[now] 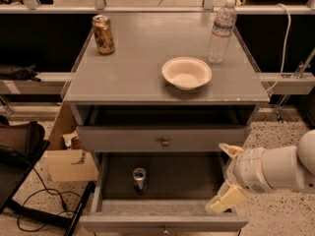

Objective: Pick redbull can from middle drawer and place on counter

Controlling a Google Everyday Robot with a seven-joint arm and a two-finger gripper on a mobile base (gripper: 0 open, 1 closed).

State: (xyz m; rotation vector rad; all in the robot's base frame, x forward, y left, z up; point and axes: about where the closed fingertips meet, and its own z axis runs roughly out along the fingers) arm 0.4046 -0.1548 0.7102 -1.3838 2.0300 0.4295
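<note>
The redbull can (140, 179) stands upright on the dark floor of the open middle drawer (192, 177), left of its middle. My gripper (225, 175) is at the drawer's right front corner, to the right of the can and well apart from it. Its two pale fingers are spread and hold nothing. The white arm reaches in from the right edge. The grey counter (133, 68) is the cabinet's top, above the drawers.
On the counter stand a gold-brown can (103, 34) at the back left, a white bowl (186, 73) near the front right and a water bottle (221, 31) at the back right. A closed drawer front with a knob (165, 141) sits above the open drawer. A cardboard box (69, 159) stands on the floor at the left.
</note>
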